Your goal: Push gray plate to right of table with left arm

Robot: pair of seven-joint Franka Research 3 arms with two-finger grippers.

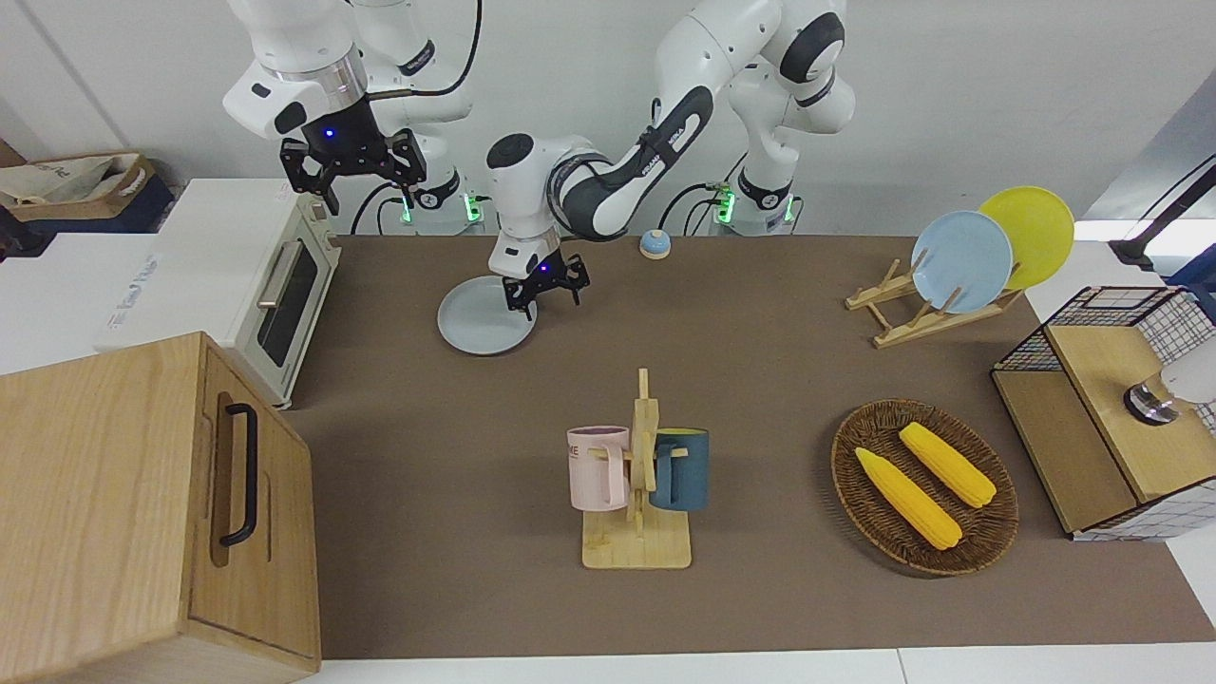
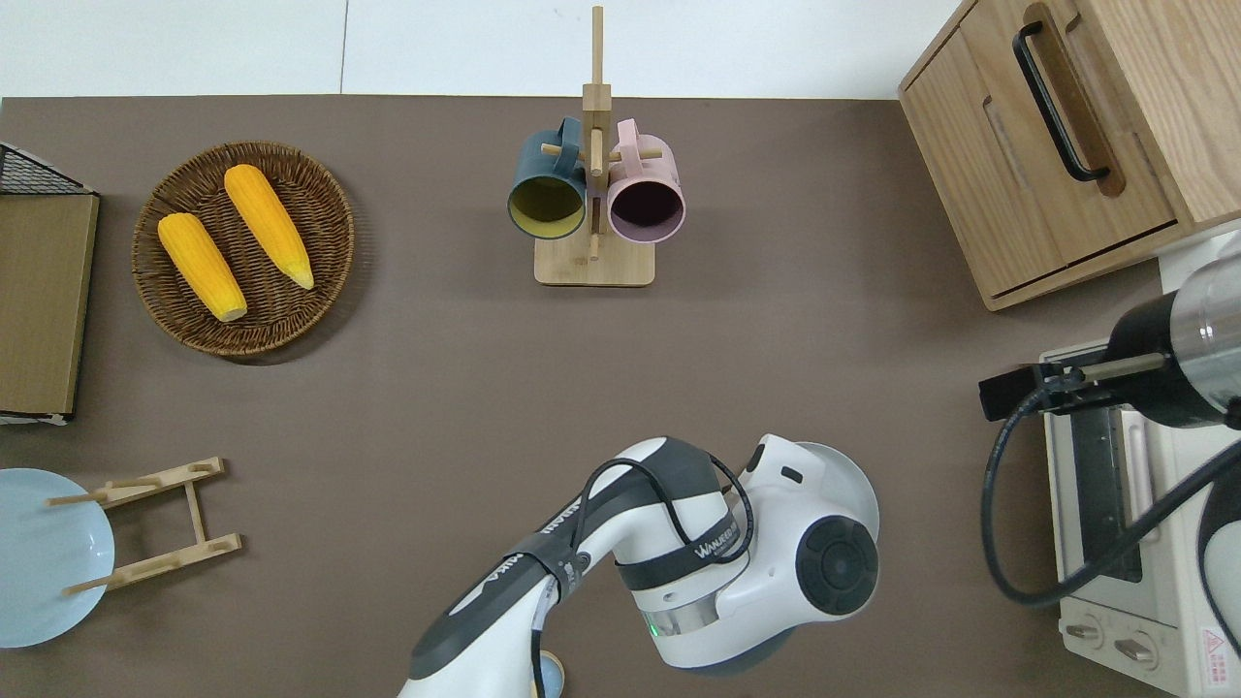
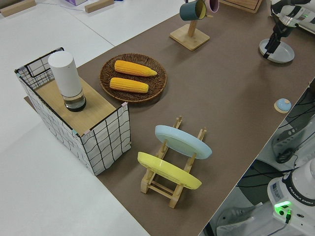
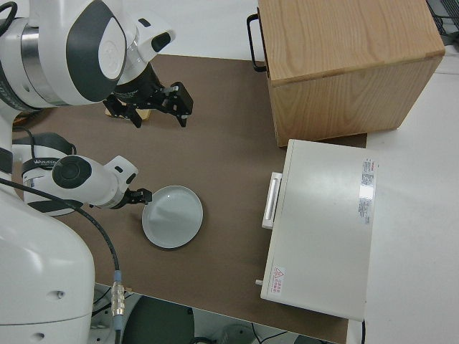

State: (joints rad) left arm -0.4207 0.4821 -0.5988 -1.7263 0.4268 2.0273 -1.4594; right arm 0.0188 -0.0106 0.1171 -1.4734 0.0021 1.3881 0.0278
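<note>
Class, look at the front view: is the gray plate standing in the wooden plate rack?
No. The gray plate lies flat on the table, by the left gripper, apart from the rack.

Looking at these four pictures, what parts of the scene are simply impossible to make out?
- Overhead view: the gray plate is almost wholly hidden under the left arm.
- Overhead view: the light-blue plate is cut by the picture's edge; the yellow plate is out of view.
- Whether the left gripper touches the gray plate: unclear in every view.
- Right side view: the toaster oven shows only its top.
- The right arm is parked.
</note>
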